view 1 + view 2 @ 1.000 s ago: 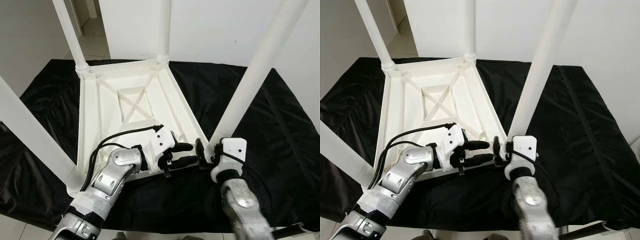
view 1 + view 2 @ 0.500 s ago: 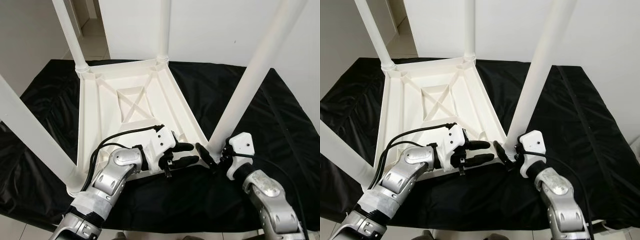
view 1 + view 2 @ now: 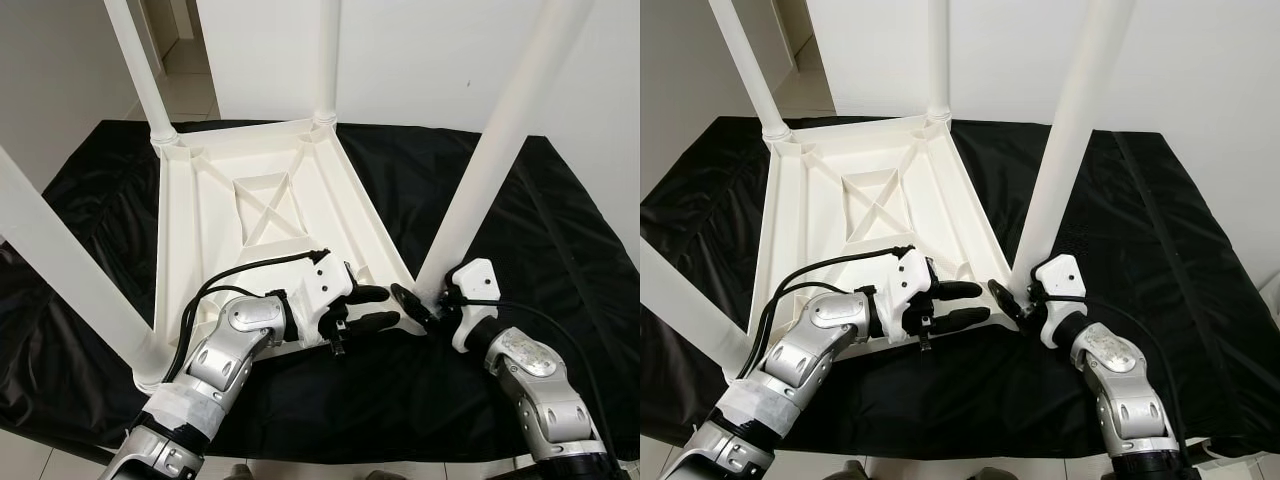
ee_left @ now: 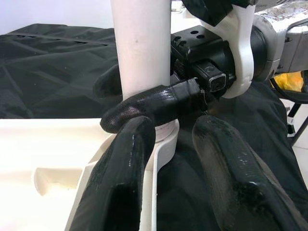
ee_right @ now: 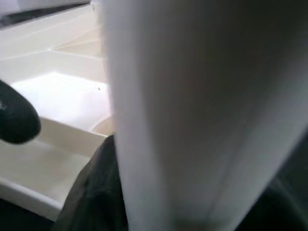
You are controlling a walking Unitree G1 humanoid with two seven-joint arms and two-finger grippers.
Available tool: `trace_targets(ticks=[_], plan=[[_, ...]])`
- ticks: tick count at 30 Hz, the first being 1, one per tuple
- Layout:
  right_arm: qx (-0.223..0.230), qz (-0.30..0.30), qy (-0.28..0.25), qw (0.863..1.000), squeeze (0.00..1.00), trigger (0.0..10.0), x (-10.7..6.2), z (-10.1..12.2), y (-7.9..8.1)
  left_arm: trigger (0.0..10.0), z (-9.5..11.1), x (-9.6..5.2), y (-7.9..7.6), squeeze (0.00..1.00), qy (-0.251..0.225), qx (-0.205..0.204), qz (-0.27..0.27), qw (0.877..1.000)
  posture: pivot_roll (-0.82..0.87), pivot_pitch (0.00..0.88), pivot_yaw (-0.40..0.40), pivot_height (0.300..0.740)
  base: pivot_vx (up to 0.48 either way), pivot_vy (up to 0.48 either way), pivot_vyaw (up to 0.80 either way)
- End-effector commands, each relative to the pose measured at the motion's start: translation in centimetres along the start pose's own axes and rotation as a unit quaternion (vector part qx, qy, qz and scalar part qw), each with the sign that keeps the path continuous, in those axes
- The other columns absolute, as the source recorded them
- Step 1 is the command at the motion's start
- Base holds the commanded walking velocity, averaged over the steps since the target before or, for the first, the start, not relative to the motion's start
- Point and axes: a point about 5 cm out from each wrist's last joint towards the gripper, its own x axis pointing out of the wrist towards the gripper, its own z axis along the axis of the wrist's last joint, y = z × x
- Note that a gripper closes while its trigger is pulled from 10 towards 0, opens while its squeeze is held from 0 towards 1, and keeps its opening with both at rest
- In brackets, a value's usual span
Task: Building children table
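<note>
A white plastic children's table (image 3: 200, 210) lies upside down on a black cloth, with its legs pointing up. My left gripper (image 3: 372, 308) is at the near rim close to the near right corner. It is open, one finger inside the rim (image 4: 155, 159) and one outside over the cloth. My right gripper (image 3: 425, 308) is shut around the base of the near right leg (image 3: 490, 150), where the leg meets its corner socket. One of its fingers (image 4: 154, 108) crosses the front of the leg and the other lies behind it.
The black cloth (image 3: 540, 230) covers the low platform under the table, with pale floor at its near edge. The other legs (image 3: 140, 70) stand at the far and left corners. White walls rise behind, and a doorway opens at the far left.
My right arm has swung from below the corner out to the right, turning its wrist around the leg's base. The leg's top has leaned left, more upright. The left gripper has stayed put.
</note>
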Motion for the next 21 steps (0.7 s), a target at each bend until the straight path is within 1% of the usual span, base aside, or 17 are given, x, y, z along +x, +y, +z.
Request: trace_targets(ticks=[1,6,7,8,10,11,12,13,14,15,16,18,19,20,21], plan=[[0.004,0.015,0.012,1.0,0.0,0.0,0.0,-0.6,0.6,10.0,0.4,0.2,0.1,0.0,0.001,0.008,0.001,1.0,-0.08,0.0,0.022,0.74,0.0,0.0,0.0],[0.005,0.003,0.009,1.0,0.0,0.0,0.0,-0.6,0.5,10.0,0.4,0.2,0.1,0.0,0.001,0.008,0.0,1.0,-0.08,0.0,0.022,0.74,0.0,0.0,0.0],[0.008,-0.003,0.006,1.0,0.0,10.0,0.0,-0.5,0.5,10.0,0.4,0.2,0.1,0.0,0.002,0.008,0.0,1.0,-0.08,0.0,0.023,0.74,0.0,0.0,0.0],[0.008,-0.003,0.006,1.0,0.0,10.0,0.0,-0.5,0.5,10.0,0.4,0.2,0.1,0.0,0.002,0.008,0.0,1.0,-0.08,0.0,0.023,0.74,0.0,0.0,0.0],[0.009,-0.046,0.008,0.999,0.0,10.0,0.0,-0.5,0.6,10.0,0.3,0.2,0.0,0.0,0.002,0.006,-0.002,1.0,-0.09,0.0,0.02,0.74,0.0,0.0,0.0],[0.009,-0.046,0.008,0.999,0.0,10.0,0.0,-0.5,0.6,10.0,0.3,0.2,0.0,0.0,0.002,0.006,-0.002,1.0,-0.09,0.0,0.02,0.74,0.0,0.0,0.0],[0.013,-0.076,0.012,0.997,0.0,10.0,0.1,-0.6,0.7,10.0,0.2,0.2,-0.1,0.0,0.003,0.006,-0.002,1.0,-0.08,0.0,0.02,0.74,0.0,0.0,0.0],[0.013,-0.076,0.012,0.997,0.0,10.0,0.1,-0.6,0.7,10.0,0.2,0.2,-0.1,0.0,0.003,0.006,-0.002,1.0,-0.08,0.0,0.02,0.74,0.0,0.0,0.0],[0.013,-0.101,0.015,0.995,0.0,10.0,0.1,-0.6,0.9,10.0,0.2,0.2,-0.1,0.0,0.002,0.005,-0.002,1.0,-0.08,0.0,0.019,0.74,0.0,0.0,0.0],[0.018,-0.147,0.016,0.989,0.0,10.0,0.1,-0.5,1.3,10.0,0.2,0.2,-0.2,0.0,0.002,0.004,-0.002,1.0,-0.09,0.0,0.018,0.74,0.0,0.0,0.0],[0.018,-0.147,0.016,0.989,0.0,10.0,0.1,-0.5,1.3,10.0,0.2,0.2,-0.2,0.0,0.002,0.004,-0.002,1.0,-0.09,0.0,0.018,0.74,0.0,0.0,0.0],[0.023,-0.172,0.013,0.985,0.0,10.0,0.2,-0.4,1.5,10.0,0.2,0.2,-0.2,0.0,0.002,0.004,-0.002,1.0,-0.09,0.0,0.019,0.74,0.0,0.0,0.0],[0.042,-0.212,0.014,0.976,0.0,10.0,0.3,-0.4,2.0,10.0,0.2,0.2,-0.2,0.0,0.003,0.003,-0.002,1.0,-0.08,0.0,0.017,0.74,0.0,0.0,0.0],[0.042,-0.212,0.014,0.976,0.0,10.0,0.3,-0.4,2.0,10.0,0.2,0.2,-0.2,0.0,0.003,0.003,-0.002,1.0,-0.08,0.0,0.017,0.74,0.0,0.0,0.0],[0.055,-0.241,0.015,0.969,0.0,10.0,0.3,-0.4,2.3,10.0,0.2,0.2,-0.2,0.0,0.003,0.002,-0.001,1.0,-0.08,0.0,0.017,0.74,0.0,0.0,0.0]])
